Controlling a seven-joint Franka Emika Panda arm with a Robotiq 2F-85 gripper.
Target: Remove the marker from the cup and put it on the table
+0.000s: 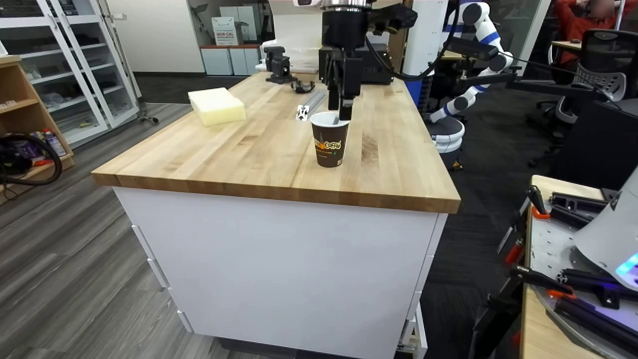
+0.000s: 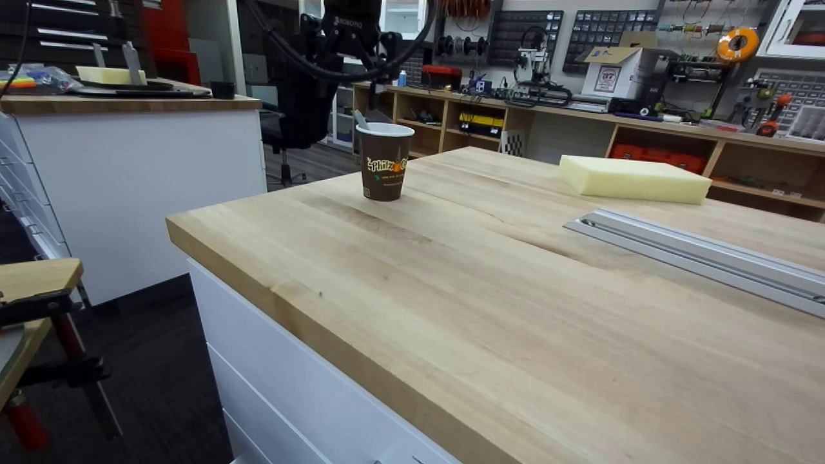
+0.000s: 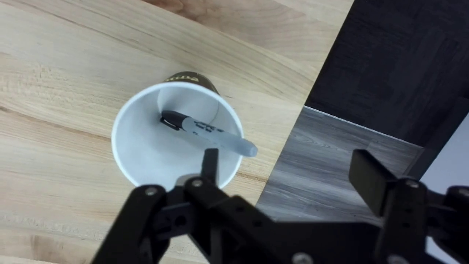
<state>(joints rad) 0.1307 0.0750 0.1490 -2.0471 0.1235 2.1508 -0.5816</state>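
Observation:
The dark brown paper cup (image 1: 329,145) stands upright on the wooden table (image 1: 239,159); it also shows in an exterior view (image 2: 385,169) and the wrist view (image 3: 141,146). The marker (image 3: 220,137) leans inside the cup, its black cap down and its grey end over the rim. Only that grey end shows in an exterior view (image 2: 361,120). My gripper (image 3: 287,170) is open and empty, with one finger seen over the cup's opening and the other beyond the table edge. In an exterior view, the gripper (image 1: 345,112) is just above the cup's rim.
A pale yellow foam block (image 1: 217,106) lies on the table; it also shows in an exterior view (image 2: 635,180). A silver metal rail (image 2: 702,258) lies nearby. A black device (image 1: 279,65) and a dark box stand farther back. The table edge (image 3: 291,132) runs close to the cup.

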